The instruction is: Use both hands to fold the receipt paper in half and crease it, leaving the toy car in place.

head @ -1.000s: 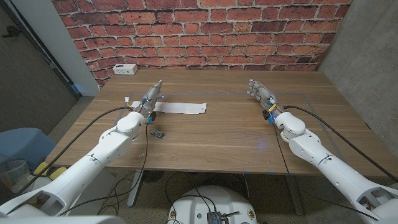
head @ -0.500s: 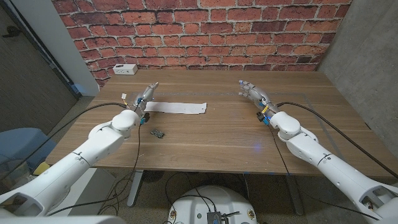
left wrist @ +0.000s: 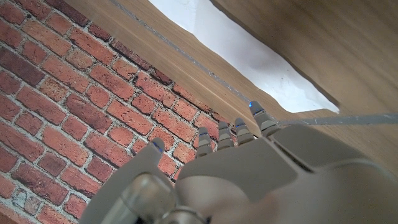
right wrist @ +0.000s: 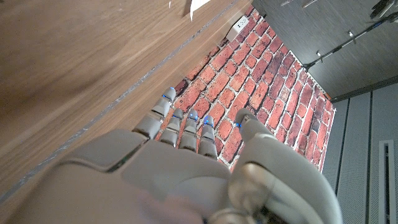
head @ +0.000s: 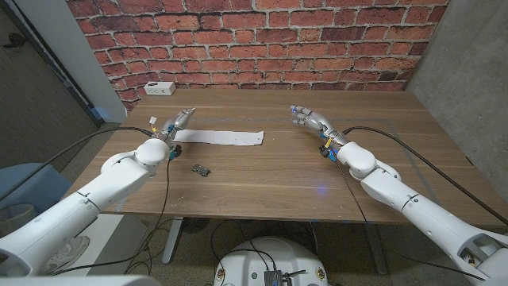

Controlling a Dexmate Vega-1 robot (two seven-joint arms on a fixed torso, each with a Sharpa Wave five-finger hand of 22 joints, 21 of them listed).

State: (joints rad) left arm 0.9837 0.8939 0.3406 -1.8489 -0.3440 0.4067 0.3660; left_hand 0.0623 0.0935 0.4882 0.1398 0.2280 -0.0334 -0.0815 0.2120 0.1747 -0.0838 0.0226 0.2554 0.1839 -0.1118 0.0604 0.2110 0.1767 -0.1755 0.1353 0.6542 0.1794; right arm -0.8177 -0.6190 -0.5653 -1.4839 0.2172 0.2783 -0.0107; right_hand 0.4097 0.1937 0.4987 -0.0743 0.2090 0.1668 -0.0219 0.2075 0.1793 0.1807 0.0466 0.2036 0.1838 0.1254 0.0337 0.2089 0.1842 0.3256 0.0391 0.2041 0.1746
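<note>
- left hand (head: 171, 124) over the surface (head: 270, 171), fingers stretched out and apart, holding nothing; fingertips point past the receipt paper (head: 219, 137), toward the brick wall
- receipt paper lies flat and unfolded, a long white strip starting just beside the left hand's fingertips and running away from it toward the right hand; cannot tell whether the fingers touch the paper
- left wrist view: left hand (left wrist: 249, 168) seen from the palm side, fingers (left wrist: 263, 122) straight and spread, receipt paper (left wrist: 249, 59) beyond the fingertips
- right hand (head: 311, 121) above the surface, fingers loosely extended toward the paper, nothing in it; well apart from the paper's far end
- right wrist view: right hand (right wrist: 186, 168) with fingers (right wrist: 163, 106) apart and empty, a white corner of receipt paper (right wrist: 198, 6) far ahead of the fingertips
- toy car (head: 202, 169), small and dark, sits on the surface near the left forearm, behind the left hand's palm side, apart from the paper
- white box (head: 159, 88) at the surface's back edge by the brick wall (head: 262, 40), beyond the left hand
</note>
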